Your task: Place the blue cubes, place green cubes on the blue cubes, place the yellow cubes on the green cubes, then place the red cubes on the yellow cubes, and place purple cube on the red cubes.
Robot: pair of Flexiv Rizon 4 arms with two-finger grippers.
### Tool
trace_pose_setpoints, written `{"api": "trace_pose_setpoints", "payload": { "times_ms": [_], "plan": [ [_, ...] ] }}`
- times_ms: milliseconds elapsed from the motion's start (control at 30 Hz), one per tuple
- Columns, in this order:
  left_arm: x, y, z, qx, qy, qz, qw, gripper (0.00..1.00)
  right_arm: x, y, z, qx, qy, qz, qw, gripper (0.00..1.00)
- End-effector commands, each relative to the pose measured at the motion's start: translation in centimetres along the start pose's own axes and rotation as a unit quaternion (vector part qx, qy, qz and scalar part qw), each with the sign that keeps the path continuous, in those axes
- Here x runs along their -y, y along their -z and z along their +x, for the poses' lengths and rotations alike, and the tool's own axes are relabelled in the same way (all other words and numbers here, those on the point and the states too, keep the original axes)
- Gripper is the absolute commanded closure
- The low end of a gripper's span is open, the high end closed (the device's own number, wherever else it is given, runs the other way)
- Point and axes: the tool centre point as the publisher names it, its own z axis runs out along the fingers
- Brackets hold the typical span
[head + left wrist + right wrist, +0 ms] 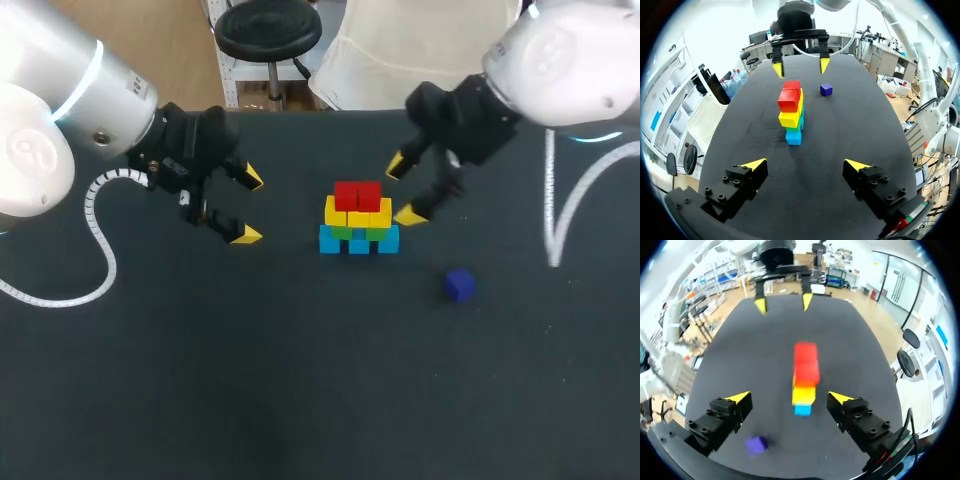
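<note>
Black tabletop (300,400): purple cube (459,286) sits apart from cube stack (358,222).
Left gripper (250,207) and right gripper (403,190) flank stack, fingers spread, empty.

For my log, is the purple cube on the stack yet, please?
Not yet: the purple cube lies on the table, apart from the stack.

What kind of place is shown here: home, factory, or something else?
Probably a robotics test bench: the left gripper and the right gripper hang open over a black table on either side of a tidy cube stack, one purple cube apart.

Robotics lab: dark table (300,400), robot arms (60,90)
</note>
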Motion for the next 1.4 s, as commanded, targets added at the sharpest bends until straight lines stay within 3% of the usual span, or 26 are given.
{"api": "trace_pose_setpoints", "payload": {
  "times_ms": [33, 567, 800, 1367, 1400],
  "plan": [
    [0.0, 0.0, 0.1, 0.001, -0.001, 0.000, 1.000, 0.00, -2.0, 2.2, 1.9, -0.019, 0.016, -0.006, 1.000, 0.00],
    [0.0, 0.0, 0.1, 0.001, -0.001, 0.000, 1.000, 0.00, -5.8, -0.4, 9.7, -0.028, 0.088, -0.078, 0.993, 0.00],
    [0.0, 0.0, 0.1, 0.001, -0.001, 0.000, 1.000, 0.00, -6.4, -1.9, 11.0, -0.031, 0.127, -0.101, 0.986, 0.00],
    [0.0, 0.0, 0.1, 0.001, -0.001, 0.000, 1.000, 0.00, -5.9, -3.4, 12.4, -0.009, 0.186, -0.100, 0.977, 0.00],
    [0.0, 0.0, 0.1, 0.001, -0.001, 0.000, 1.000, 0.00, -5.9, -3.4, 12.4, -0.009, 0.186, -0.099, 0.977, 0.08]
  ]
}}
